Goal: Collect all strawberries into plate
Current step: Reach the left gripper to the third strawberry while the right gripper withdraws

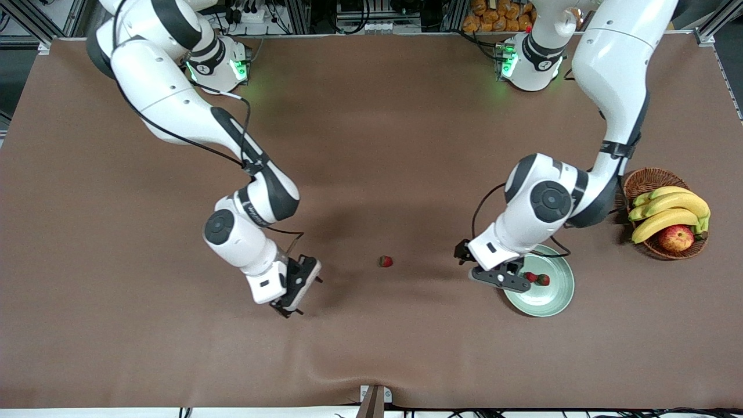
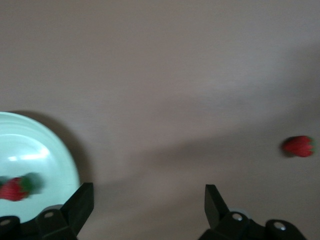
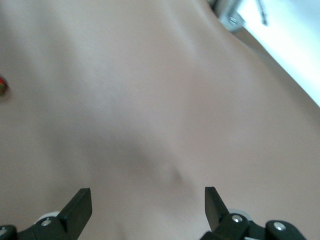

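The left claw (image 1: 506, 277) hangs over the edge of the plate (image 1: 548, 299) that faces the right arm's end of the tabletop (image 1: 371, 145), its fingers (image 2: 80, 202) spread wide with nothing between them. The pale green plate sits toward the left arm's end of the tabletop, and two strawberries (image 1: 537, 278) lie on it side by side, touching or nearly so, close to the claw. In the left wrist view one of them (image 2: 15, 189) shows on the plate's surface (image 2: 50, 155), blurred, with its green cap.

The third strawberry (image 1: 385, 261) lies alone on the bare brown tabletop between the two arms, well apart from the plate – it also shows at the edge of the left wrist view (image 2: 298, 146) and as a red speck in the right wrist view (image 3: 2, 85).

The right claw (image 1: 295, 287) is over bare tabletop toward the right arm's end, near that lone berry but not touching it; its fingers (image 3: 80, 205) stand fully apart and hold nothing.

A brown wicker basket (image 1: 653, 180) stands beside the plate, farther from the front camera and closer to the left arm's end – it holds bananas (image 1: 667, 209) and a red-yellow apple (image 1: 676, 237)
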Motion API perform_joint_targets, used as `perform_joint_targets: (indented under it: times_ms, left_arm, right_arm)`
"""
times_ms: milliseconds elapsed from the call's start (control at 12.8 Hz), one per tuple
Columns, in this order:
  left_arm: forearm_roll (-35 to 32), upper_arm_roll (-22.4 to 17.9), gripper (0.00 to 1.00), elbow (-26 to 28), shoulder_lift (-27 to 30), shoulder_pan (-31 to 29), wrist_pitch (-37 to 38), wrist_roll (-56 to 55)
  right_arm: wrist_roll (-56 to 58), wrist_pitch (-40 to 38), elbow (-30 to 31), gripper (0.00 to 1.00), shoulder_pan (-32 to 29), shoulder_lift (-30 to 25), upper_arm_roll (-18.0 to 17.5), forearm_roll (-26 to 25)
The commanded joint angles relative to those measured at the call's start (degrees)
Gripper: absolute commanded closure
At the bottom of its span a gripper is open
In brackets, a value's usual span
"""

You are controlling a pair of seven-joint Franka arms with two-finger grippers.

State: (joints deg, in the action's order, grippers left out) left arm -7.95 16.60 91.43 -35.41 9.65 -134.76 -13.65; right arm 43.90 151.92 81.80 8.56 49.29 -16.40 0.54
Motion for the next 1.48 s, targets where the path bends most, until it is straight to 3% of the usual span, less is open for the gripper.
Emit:
perform_joint_targets:
  times_ms: [0,234,390,546,780,1092,1404]
  left_arm:
    - [-1.19,-0.52,0.01,-4.32,-3.16,4.14,0.99,-4.8]
    - [-1.11,-0.78,0.01,-6.96,-5.28,6.52,0.99,-5.25]
    - [-1.11,-0.87,0.01,-7.58,-6.24,7.49,0.64,-5.16]
    - [-1.19,-0.87,0.0,-9.77,-8.0,8.45,0.03,-4.98]
    - [-1.28,-0.87,0.0,-10.22,-10.28,10.21,-5.23,-5.25]
    - [-1.19,-0.87,0.0,-10.31,-13.89,12.06,-11.91,-5.42]
    - [-1.19,-3.41,0.0,-10.48,-15.48,16.01,-16.76,-7.62]
  right_arm:
    - [0.84,-0.13,14.13,0.0,-5.55,-11.98,-0.74,0.69]
    - [0.4,-0.65,26.89,0.0,-10.48,-22.54,0.31,0.78]
    - [0.14,-6.07,30.43,0.0,-10.67,-28.96,3.63,1.31]
    - [0.05,-15.12,30.0,0.0,-10.49,-33.45,7.24,1.48]
    - [-3.71,-21.47,29.91,0.0,-9.7,-38.12,12.25,1.48]
    - [-14.25,-31.21,28.25,0.0,-8.73,-43.66,13.76,1.48]
    - [-27.95,-48.78,19.65,0.0,-8.64,-44.19,15.34,1.31]
